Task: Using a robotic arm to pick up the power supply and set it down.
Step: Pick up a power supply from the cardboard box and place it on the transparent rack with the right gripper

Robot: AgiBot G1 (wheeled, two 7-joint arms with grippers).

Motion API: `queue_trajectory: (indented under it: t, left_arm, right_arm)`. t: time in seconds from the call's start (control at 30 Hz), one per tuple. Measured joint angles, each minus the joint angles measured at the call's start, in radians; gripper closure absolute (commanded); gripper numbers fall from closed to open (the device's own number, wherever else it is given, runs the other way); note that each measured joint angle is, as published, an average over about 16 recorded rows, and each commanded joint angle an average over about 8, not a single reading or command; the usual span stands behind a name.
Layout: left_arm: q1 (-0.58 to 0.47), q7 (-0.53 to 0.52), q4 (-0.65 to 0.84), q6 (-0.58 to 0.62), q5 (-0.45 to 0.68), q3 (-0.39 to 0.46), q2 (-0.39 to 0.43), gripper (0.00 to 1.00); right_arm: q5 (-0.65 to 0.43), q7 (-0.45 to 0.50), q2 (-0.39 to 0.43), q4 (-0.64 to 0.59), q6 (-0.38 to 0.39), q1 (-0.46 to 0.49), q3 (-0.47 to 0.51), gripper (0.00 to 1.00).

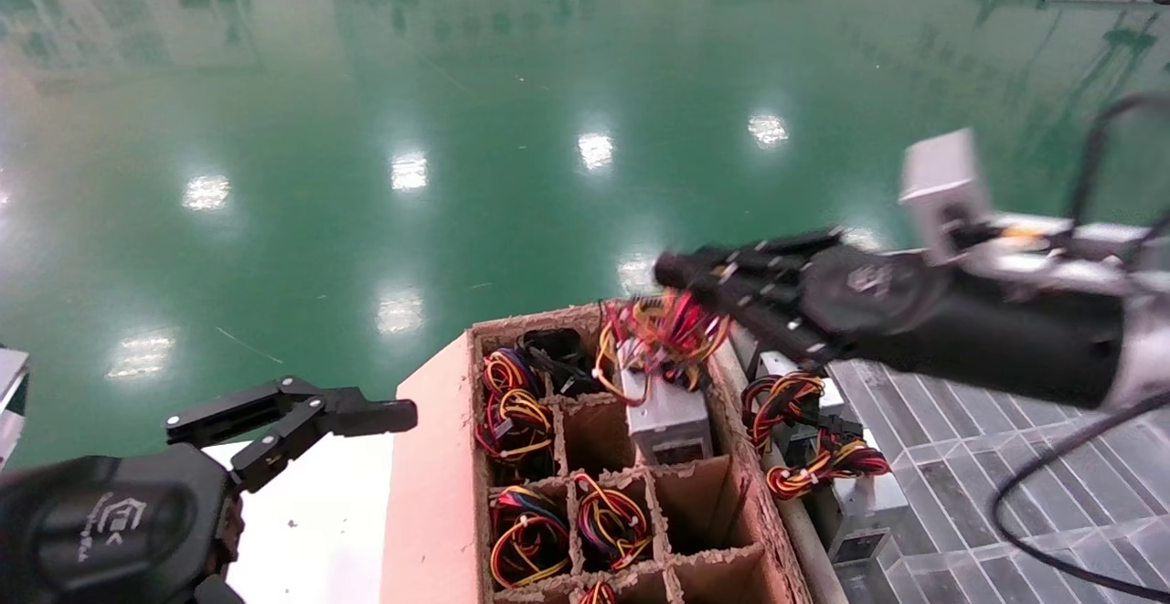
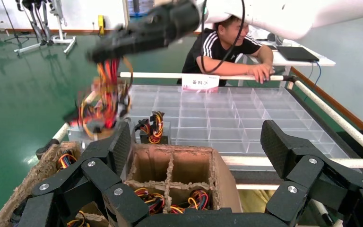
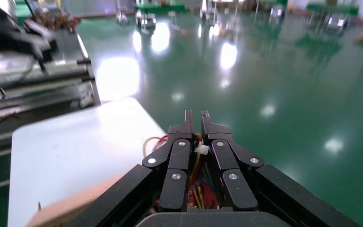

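"备料区" on white sign (image 2: 200, 81)

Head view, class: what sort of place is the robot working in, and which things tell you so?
Probably a factory or warehouse floor: a glossy green floor, a divider box of wired power supplies, and a grid tray beside it.
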Motion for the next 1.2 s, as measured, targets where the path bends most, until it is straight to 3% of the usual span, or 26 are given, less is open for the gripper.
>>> queue_trajectory:
  t: [0.3, 0.57, 0.9, 1.2]
  left_arm:
    - [0.0, 0.0, 0.0, 0.0, 0.0, 0.0, 0.0, 0.0]
    - [0.0, 0.0, 0.0, 0.0, 0.0, 0.0, 0.0, 0.0]
    - [0.0, 0.0, 0.0, 0.0, 0.0, 0.0, 0.0, 0.0]
    - [0.0, 0.0, 0.0, 0.0, 0.0, 0.0, 0.0, 0.0]
  right_arm:
    - [0.11, -0.028, 0.048, -0.026, -0.08, 0.012, 0.044, 1.0]
    - [0.175, -0.024, 0.124, -0.007, -0.104, 0.038, 0.044, 1.0]
    - [0.249, 0.001, 0.318, 0.067, -0.102, 0.02, 0.05, 1.0]
    - [0.326, -0.012, 0.506, 0.096, -0.106, -0.083, 0.052, 1.0]
